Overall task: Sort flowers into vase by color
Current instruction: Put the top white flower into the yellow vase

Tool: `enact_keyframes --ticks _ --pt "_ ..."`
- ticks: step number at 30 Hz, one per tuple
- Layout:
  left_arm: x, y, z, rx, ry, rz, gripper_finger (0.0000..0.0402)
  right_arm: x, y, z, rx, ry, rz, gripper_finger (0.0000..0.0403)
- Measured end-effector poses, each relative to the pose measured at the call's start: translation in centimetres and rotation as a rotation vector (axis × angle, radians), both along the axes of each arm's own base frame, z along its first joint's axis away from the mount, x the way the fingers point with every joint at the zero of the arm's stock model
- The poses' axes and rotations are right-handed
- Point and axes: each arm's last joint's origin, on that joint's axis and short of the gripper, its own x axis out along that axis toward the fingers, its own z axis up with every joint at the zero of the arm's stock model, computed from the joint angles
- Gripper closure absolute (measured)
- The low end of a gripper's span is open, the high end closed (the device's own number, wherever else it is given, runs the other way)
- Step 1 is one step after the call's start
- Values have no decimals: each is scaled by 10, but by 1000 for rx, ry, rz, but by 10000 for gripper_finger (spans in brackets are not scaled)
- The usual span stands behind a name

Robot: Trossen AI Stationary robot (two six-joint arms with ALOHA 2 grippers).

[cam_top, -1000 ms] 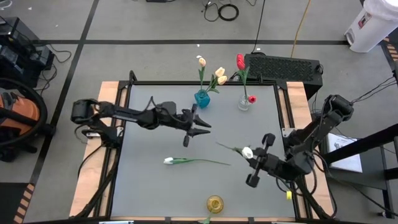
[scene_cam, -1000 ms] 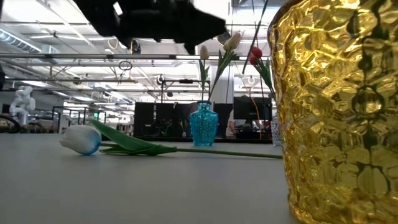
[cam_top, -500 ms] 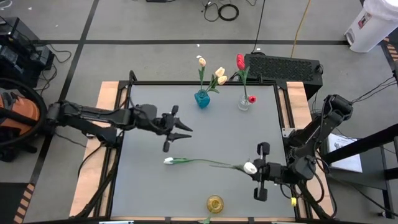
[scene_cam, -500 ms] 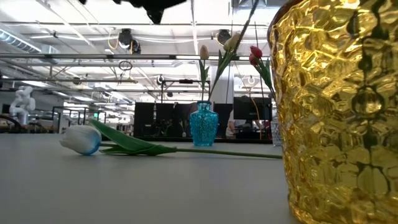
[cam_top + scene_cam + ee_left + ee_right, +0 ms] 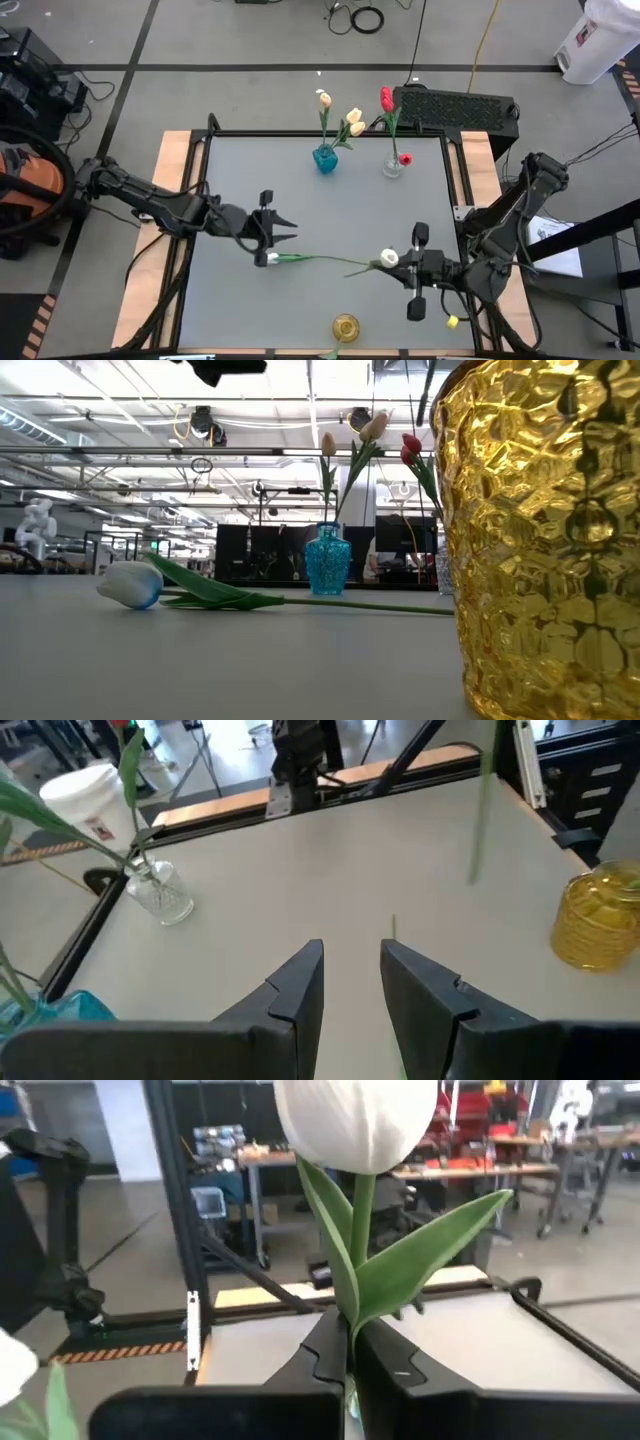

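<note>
Legible writing: none on any item; a label on the white bucket (image 5: 88, 798) is too small to read.

Table (image 5: 230, 170): grey top, wood side rails.

Blue vase (image 5: 325, 158): far edge of the table, holding cream-yellow tulips (image 5: 353, 120).

Clear glass vase (image 5: 392, 167): just right of the blue vase, holding red tulips (image 5: 386, 98).

Gold vase (image 5: 345, 327): near edge, centre; a tulip standing in it.

White tulip, loose (image 5: 271, 259): lying flat on the table at mid-depth, bud to the left, stem running right.

White tulip, held (image 5: 388, 258): pinched high on the stem, bud upright in the right wrist view, above the table right of centre.

Left gripper (image 5: 275, 229): arm reaches in from the left rail, raised, its tip well above the loose tulip; fingers (image 5: 296, 990) parted, nothing between them.

Right gripper (image 5: 414, 270): arm folded in from the right rail, wrist turned toward table centre; fingers (image 5: 325, 1350) clamped on the held tulip's stem.
</note>
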Motion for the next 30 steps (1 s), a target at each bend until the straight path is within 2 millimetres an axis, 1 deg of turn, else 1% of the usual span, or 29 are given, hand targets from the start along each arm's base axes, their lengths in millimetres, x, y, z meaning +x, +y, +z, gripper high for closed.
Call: enact_keyframes --ticks 3,8,13,18,22,26,30 --pt "-3 -8 0 5 -5 -6 292 5 -2 10 23 33 23 402" --pt "-7 -18 -2 -5 13 -4 292 13 -5 28 124 43 162 402" --pt "-10 -24 -5 12 31 1 292 16 -7 36 244 46 261 402" --pt "-12 -28 -5 26 27 11 292 16 -7 29 319 109 258 402" --pt "-13 -29 -5 31 25 17 292 23 -1 17 315 159 234 402" --pt "-13 -29 -5 32 25 17 292 34 4 9 287 160 226 402" --pt "-13 -29 -5 32 25 18 292 39 5 6 285 156 219 403"
